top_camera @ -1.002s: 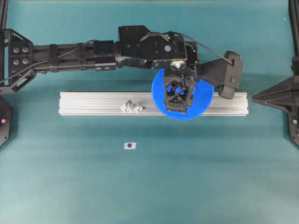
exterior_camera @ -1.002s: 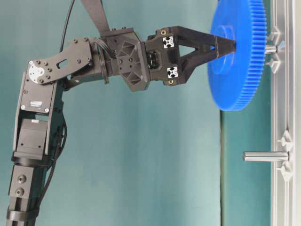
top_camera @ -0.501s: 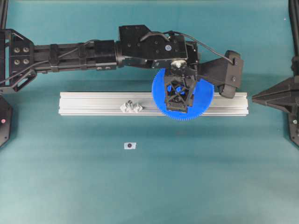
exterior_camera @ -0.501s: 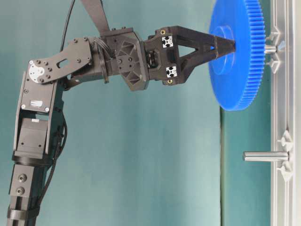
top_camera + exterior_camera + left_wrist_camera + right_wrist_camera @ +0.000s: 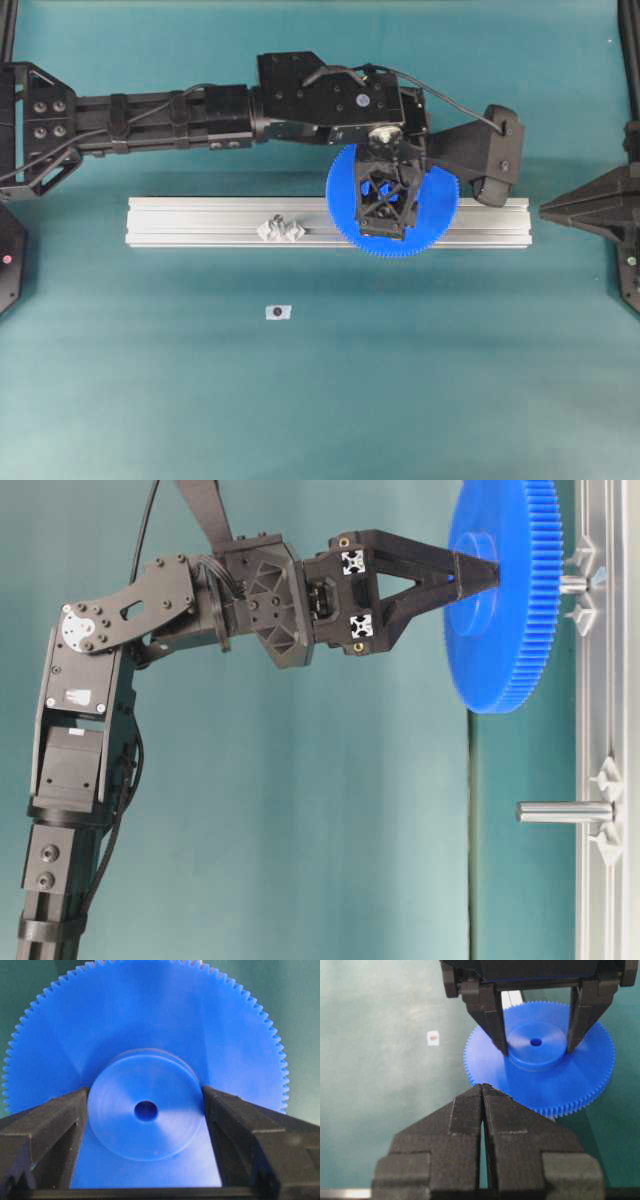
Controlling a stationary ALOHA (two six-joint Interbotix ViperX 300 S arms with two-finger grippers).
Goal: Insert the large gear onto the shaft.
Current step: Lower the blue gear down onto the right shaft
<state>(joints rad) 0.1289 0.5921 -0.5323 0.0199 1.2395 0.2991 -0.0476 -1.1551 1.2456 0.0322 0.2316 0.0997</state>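
Toward the right end of the long silver aluminium rail point(image 5: 200, 220), which lies across the teal desk point(image 5: 300, 400), the big flat bright-blue plastic gear with fine teeth point(image 5: 435, 215) sits face-up under the left gripper point(image 5: 145, 1091). The wrist view shows the black fingers point(image 5: 50, 1125) standing on either side of the raised round hub, right at its rim. Whether they pinch it or have just let go, I cannot tell. From table level, the small pale silvery pin with clear feet point(image 5: 572, 583) shows as a short stub between the gear's back face and the rail. The bore seems to be on the pin, but the gear does not look seated against the rail.

My judgement is that the step in hand is finishing the seating and letting go cleanly:
- Keep the gear's face parallel to the rail; a tilt would bind the bore on the pin
- Press straight along the pin, not sideways
- Open the fingers evenly, then back away along the pin's line so that neither finger drags the hub or teeth

The right gripper point(image 5: 482, 1090) rests beyond the rail's right end with its fingers pressed together, empty, clear of the gear. The second, longer pin point(image 5: 565, 811) and the tiny grey square piece point(image 5: 278, 312) need no touching
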